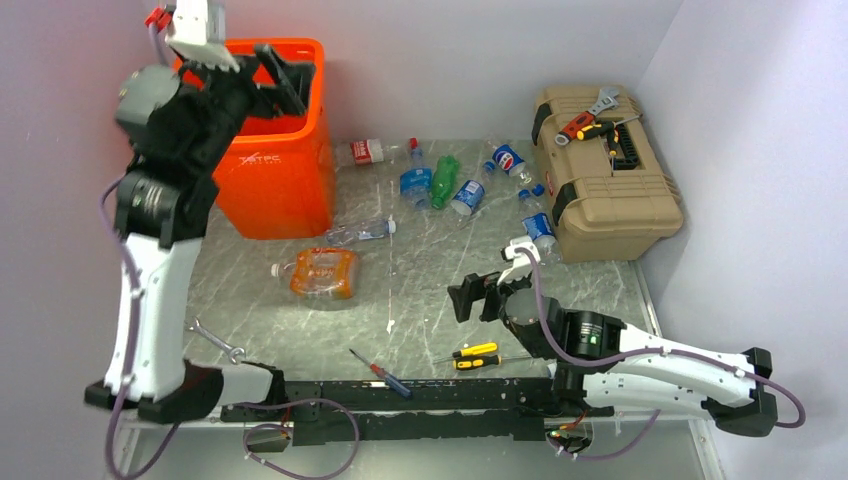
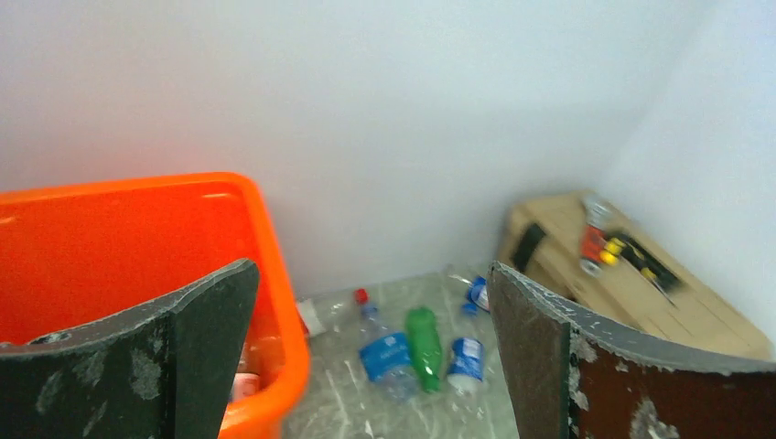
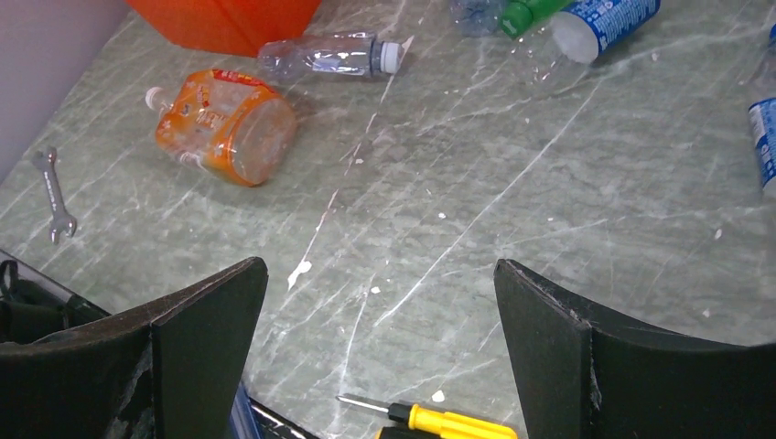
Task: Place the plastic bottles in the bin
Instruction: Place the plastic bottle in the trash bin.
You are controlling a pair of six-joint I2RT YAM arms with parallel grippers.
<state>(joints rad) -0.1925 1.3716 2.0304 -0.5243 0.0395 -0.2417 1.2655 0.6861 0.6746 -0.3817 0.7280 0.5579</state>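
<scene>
L gripper [image 1: 283, 80] up over bin [image 1: 285, 170] mouth, jaws wide, nothing between. R gripper [image 1: 470, 297] low over table [image 1: 420, 290], jaws wide, empty. Bottles lie on table: orange-label bottle [image 1: 325, 273] & clear bottle [image 1: 362, 230] near bin front, rest far side twd toolbox [image 1: 610, 190]. R arm nearer. Orange-label bottle sits ahead-left of R gripper, long axis approx across jaw gap; judge wrist turn needed first.

Bright, even light; soft shadows.
</scene>
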